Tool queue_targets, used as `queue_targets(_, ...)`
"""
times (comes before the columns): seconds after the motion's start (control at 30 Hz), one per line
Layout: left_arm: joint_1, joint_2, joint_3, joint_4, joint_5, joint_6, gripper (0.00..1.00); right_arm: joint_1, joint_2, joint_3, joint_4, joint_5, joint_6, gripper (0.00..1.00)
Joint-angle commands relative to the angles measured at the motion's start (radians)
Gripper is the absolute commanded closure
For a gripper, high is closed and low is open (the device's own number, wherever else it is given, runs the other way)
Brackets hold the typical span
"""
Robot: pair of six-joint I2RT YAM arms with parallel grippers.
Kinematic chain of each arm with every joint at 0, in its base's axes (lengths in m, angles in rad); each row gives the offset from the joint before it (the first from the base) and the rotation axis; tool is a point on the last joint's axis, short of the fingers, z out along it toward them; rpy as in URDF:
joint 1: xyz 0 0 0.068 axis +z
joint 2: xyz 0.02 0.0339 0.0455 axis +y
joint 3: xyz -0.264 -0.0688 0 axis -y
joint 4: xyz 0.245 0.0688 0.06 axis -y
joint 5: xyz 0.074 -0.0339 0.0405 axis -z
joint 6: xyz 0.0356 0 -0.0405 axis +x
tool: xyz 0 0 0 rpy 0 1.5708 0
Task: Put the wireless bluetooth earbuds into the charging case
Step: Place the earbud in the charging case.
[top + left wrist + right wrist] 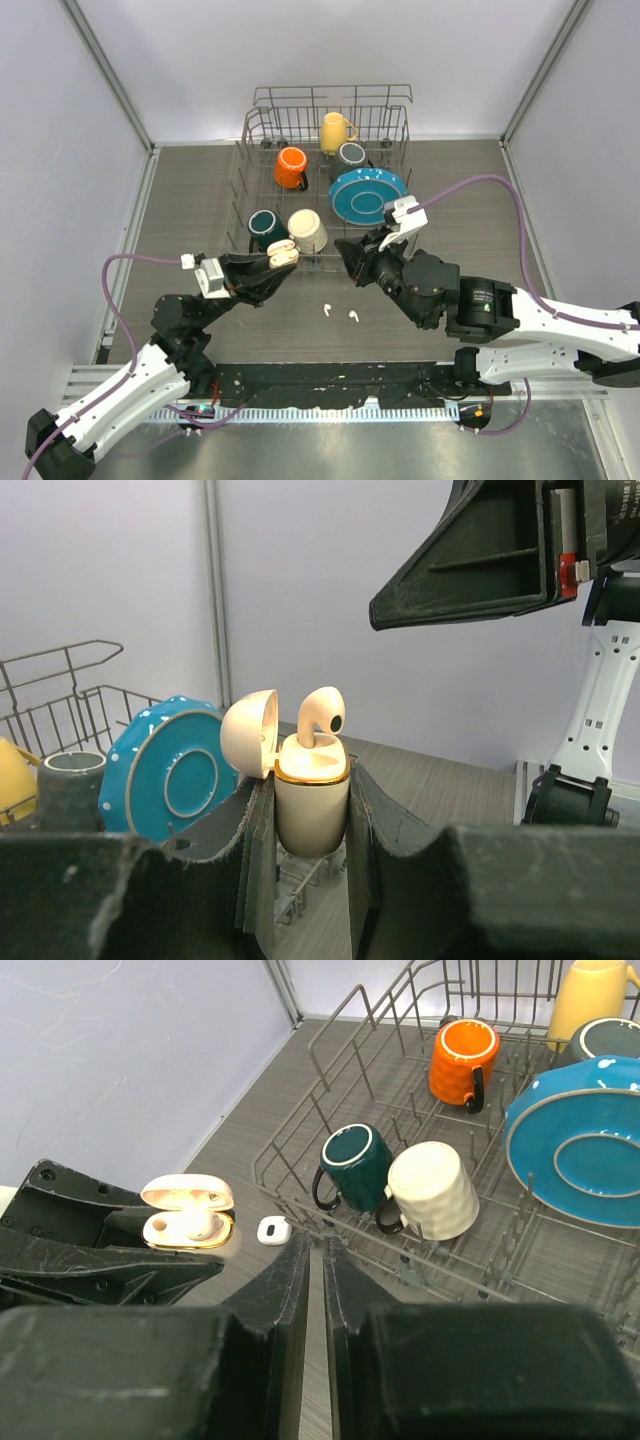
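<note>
Earbud (318, 718) seated in open case (312, 805) clamped between left fingers (255, 865); right fingers (288, 1280) together nearby.

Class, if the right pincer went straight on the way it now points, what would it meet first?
Probably the wall near the back left corner, well beyond the shut right pincer. Depth is unclear. The charging case sits off that line.

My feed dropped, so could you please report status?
Left gripper holds open case, one earbud standing in it. Right gripper: jaws shut, empty. Two earbuds on table.
</note>
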State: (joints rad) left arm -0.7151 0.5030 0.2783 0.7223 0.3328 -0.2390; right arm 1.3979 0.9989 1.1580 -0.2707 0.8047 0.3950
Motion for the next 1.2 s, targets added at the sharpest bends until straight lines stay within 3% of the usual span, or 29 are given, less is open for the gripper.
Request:
queue_targets(0.0, 0.002, 0.002, 0.053, 0.009, -0.003, 0.018, 1.00, -0.011, -0.028, 0.051, -0.030, -0.009, 0.041, 0.84)
queue_targets(0.27, 0.002, -0.003, 0.059, -0.012, -0.018, 0.017, 1.00, -0.097, 0.021, 0.112, -0.123, -0.104, 0.065, 0.84)
queue_targets(0.47, 0.002, -0.008, 0.044, -0.001, -0.031, 0.021, 1.00, -0.234, 0.009, 0.123, -0.168, -0.307, 0.122, 0.84)
queue_targets(0.7, 0.002, -0.015, 0.045, 0.005, -0.038, 0.018, 1.00, -0.244, 0.061, 0.163, -0.185, -0.461, 0.128, 0.84)
queue_targets(1.17, 0.002, -0.032, 0.029, -0.008, -0.048, 0.021, 1.00, -0.244, 0.124, 0.154, -0.030, -0.660, 0.137, 0.88)
